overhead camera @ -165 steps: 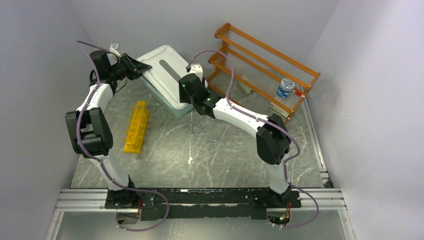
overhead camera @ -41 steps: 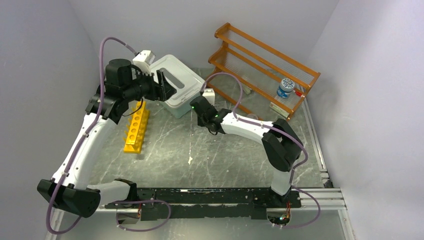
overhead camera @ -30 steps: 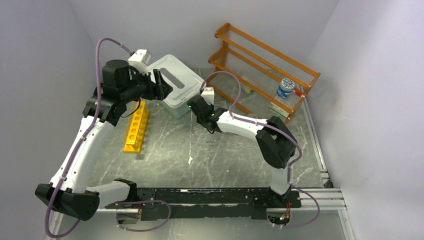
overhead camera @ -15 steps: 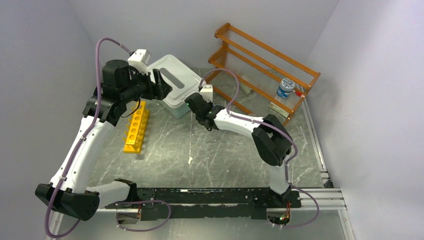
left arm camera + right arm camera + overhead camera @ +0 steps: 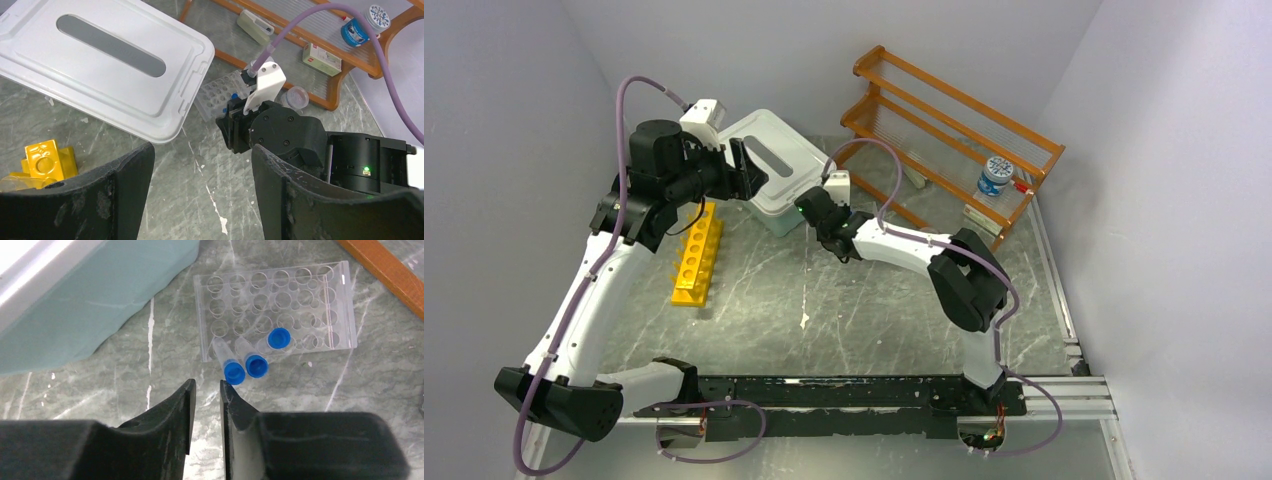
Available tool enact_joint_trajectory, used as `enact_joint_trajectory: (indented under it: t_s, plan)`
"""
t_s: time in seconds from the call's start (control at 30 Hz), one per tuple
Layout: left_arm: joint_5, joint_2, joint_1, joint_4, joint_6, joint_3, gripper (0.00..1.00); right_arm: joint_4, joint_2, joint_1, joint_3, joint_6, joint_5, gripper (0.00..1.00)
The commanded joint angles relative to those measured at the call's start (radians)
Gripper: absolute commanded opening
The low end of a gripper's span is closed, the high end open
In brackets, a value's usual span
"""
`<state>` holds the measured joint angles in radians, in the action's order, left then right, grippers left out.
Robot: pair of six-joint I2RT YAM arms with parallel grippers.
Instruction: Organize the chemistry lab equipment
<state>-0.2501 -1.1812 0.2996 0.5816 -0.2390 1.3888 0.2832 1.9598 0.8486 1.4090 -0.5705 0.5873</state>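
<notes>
A clear plastic tube rack lies on the marble table beside the bin. Three blue-capped vials lean in its near rows. My right gripper hovers just short of the nearest vial, jaws parted by a narrow gap with only table between them. It sits at the bin's front corner. My left gripper hangs wide open and empty above the table, near the bin lid. The yellow holed rack stands at the left. A small jar rests on the shelf.
A white-lidded teal bin sits at the back centre. The orange two-tier shelf stands at the back right, with small boxes on its lower tier. A small round clear dish lies beside the shelf foot.
My right arm has crept left toward the bin corner and its jaws have narrowed to a small gap. The left arm has held still since a second ago.
</notes>
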Motion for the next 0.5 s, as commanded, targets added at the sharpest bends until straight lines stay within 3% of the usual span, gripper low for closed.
enact_joint_trajectory:
  t_s: [0.0, 0.27, 0.47]
  plan:
    - [0.017, 0.008, 0.008, 0.005, 0.015, -0.009, 0.75, 0.027, -0.05, -0.004, -0.036, -0.023, 0.012, 0.3]
    - [0.017, 0.003, 0.009, 0.007, 0.016, -0.008, 0.75, 0.032, -0.039, -0.024, -0.024, -0.007, 0.015, 0.31]
    - [0.021, 0.004, 0.009, 0.01, 0.017, -0.004, 0.75, 0.007, -0.017, -0.029, 0.006, 0.041, -0.001, 0.24]
